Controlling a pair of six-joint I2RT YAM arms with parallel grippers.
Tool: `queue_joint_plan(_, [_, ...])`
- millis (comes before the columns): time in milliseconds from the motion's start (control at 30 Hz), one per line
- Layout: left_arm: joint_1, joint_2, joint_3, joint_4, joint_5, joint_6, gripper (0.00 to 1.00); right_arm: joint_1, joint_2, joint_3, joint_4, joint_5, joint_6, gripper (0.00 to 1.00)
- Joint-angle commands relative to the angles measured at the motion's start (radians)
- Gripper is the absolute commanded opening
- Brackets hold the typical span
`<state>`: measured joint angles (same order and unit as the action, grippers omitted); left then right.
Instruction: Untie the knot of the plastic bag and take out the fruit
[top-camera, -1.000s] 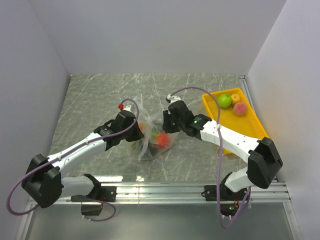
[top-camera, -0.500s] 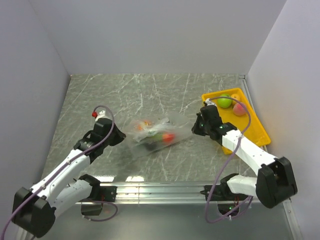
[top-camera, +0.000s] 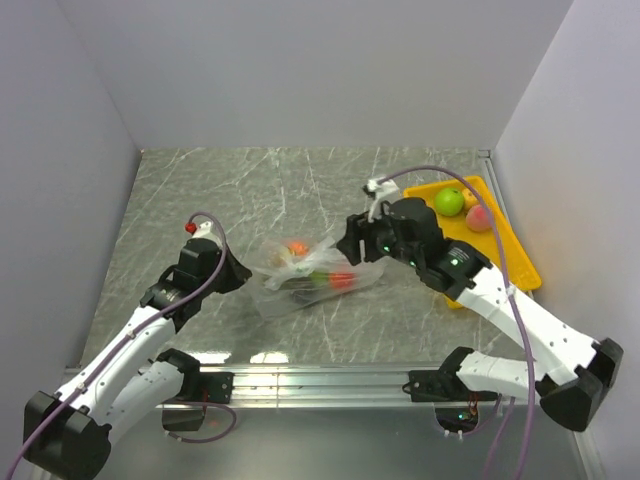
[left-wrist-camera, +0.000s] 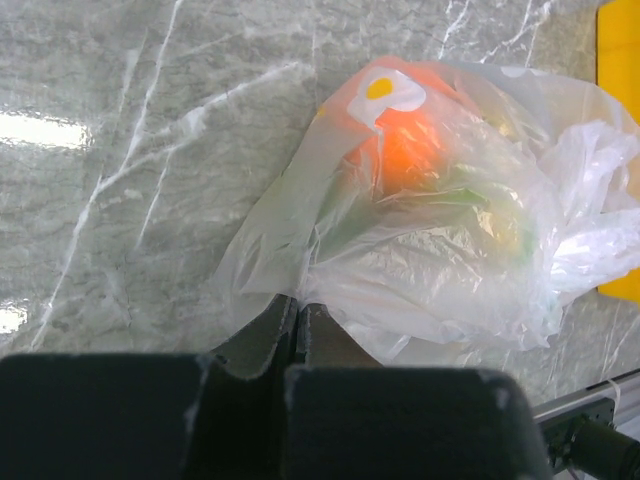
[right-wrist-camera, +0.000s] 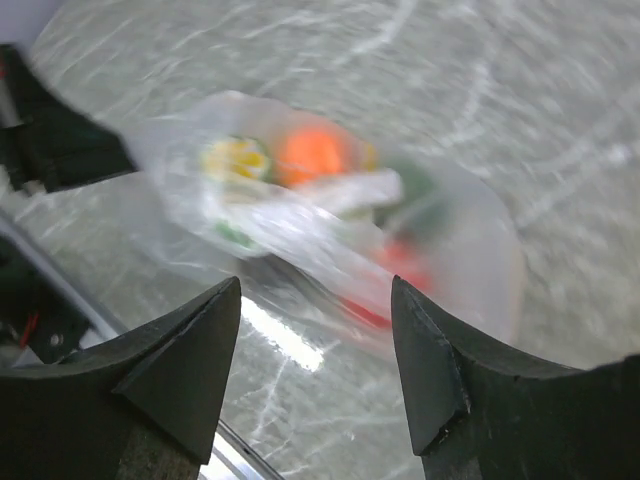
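Note:
The clear plastic bag (top-camera: 312, 278) lies on the marble table with several fruits inside: an orange one (left-wrist-camera: 410, 152), green ones and a red one (top-camera: 340, 278). My left gripper (top-camera: 240, 273) is shut on a fold of the bag's film at its left end; the left wrist view shows it (left-wrist-camera: 295, 308) pinching that film. My right gripper (top-camera: 352, 250) is open and empty, hovering over the bag's right end, with the bag (right-wrist-camera: 330, 215) blurred below its spread fingers (right-wrist-camera: 200, 345). I cannot make out the knot among the crumpled film.
A yellow tray (top-camera: 505, 255) stands at the right with a green apple (top-camera: 449, 201), a peach (top-camera: 480, 217) and a small orange fruit (top-camera: 470, 194) in it. White walls close in the table on three sides. A metal rail runs along the near edge.
My right arm has swung left from beside the tray to over the bag's right end. My left gripper has held its place on the bag's left end. The bag has stretched a little rightward.

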<state>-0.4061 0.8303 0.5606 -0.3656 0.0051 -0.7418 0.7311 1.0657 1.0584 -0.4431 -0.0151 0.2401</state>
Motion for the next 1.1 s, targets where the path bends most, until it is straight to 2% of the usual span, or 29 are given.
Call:
queue_joint_plan(0, [0.003,-0.023,0.038,0.004,0.038,0.035,0.0,0.073,0.155,0.081,-0.025,-0.095,-0.201,0.68])
queue_joint_plan(133, [0.003,-0.036,0.041,-0.012,0.029,0.033,0.01,0.103,0.281,0.13,-0.019,-0.117,-0.285,0.7])
queue_joint_plan(300, [0.003,-0.059,0.039,-0.047,0.004,0.03,0.01,0.106,0.396,0.137,0.01,-0.03,-0.341,0.72])
queue_joint_plan(333, [0.003,-0.062,0.041,-0.056,-0.002,0.027,0.01,0.105,0.411,0.138,0.009,-0.013,-0.346,0.7])
queue_joint_plan(433, [0.003,-0.065,0.042,-0.091,-0.042,0.018,0.0,0.105,0.436,0.127,0.035,0.062,-0.341,0.54])
queue_joint_plan(467, [0.003,-0.065,0.041,-0.099,-0.069,0.013,0.01,0.102,0.424,0.108,0.05,0.075,-0.341,0.38])
queue_joint_plan(500, [0.003,-0.065,0.041,-0.113,-0.083,-0.001,0.01,0.102,0.412,0.101,0.055,0.095,-0.341,0.3])
queue_joint_plan(533, [0.003,-0.068,0.036,-0.119,-0.1,-0.007,0.01,0.085,0.399,0.095,0.057,0.102,-0.341,0.17])
queue_joint_plan(633, [0.004,-0.077,0.025,-0.128,-0.177,-0.036,0.01,0.044,0.327,0.074,0.049,0.119,-0.317,0.0])
queue_joint_plan(767, [0.047,-0.045,0.033,-0.089,-0.197,-0.031,0.0,-0.094,0.15,-0.003,0.069,0.057,-0.214,0.0])
queue_joint_plan(933, [0.122,0.1,0.119,-0.019,-0.082,0.012,0.01,-0.134,-0.021,-0.147,0.127,0.023,-0.092,0.0])
queue_joint_plan(1067, [0.182,0.191,0.205,0.062,-0.013,0.024,0.0,-0.133,-0.171,-0.299,0.307,-0.098,0.082,0.0])
